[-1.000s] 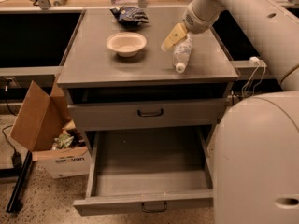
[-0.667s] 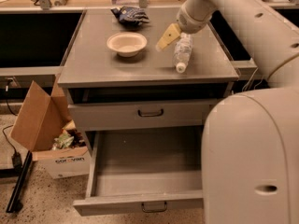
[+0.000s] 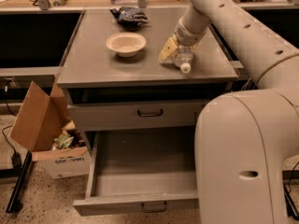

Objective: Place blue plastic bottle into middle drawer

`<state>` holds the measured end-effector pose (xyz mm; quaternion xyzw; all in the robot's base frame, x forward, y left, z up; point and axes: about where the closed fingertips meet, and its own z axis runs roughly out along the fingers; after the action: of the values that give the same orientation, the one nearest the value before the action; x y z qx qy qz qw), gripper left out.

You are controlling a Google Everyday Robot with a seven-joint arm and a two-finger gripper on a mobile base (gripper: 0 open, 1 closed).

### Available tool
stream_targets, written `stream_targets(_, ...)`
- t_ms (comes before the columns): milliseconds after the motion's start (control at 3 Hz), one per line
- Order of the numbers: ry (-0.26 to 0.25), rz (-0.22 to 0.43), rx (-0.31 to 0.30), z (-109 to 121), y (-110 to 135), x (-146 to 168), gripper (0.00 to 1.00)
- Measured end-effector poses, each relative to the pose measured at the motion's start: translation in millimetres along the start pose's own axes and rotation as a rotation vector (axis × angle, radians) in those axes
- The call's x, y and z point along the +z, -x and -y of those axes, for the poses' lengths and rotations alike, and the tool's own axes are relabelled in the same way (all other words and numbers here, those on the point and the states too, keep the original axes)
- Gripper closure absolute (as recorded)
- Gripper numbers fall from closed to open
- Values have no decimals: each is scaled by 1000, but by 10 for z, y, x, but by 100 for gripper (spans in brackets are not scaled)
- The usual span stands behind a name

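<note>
Camera view: the small clear ribbed plastic bottle (image 3: 184, 59) lies on the grey bench (image 3: 93, 64), long axis toward the front edge, white cap (image 3: 185, 68) foremost. The gripper (image 3: 175, 50) sits at its far end; the jaws do not clamp it yet.

Gripper (image 3: 174, 55): upper centre of view, pointing down-left, seemingly tilted. Arm (image 3: 233, 22): white, extended from upper right. Base (image 3: 238, 162): lower right foreground.
</note>
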<state>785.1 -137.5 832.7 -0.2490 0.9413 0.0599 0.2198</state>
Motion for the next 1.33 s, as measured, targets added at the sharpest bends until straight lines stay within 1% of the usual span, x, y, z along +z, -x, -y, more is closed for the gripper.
stream_targets(333,-4,-5,5,36,-22,3,48)
stream_targets(667,-30,48,-56,35,-9,-273,70)
stream_targets(1000,-25,125,-139,-112,-49,-713,93)
stream_targets(1333,41,189,-236,-326,-121,-995,100)
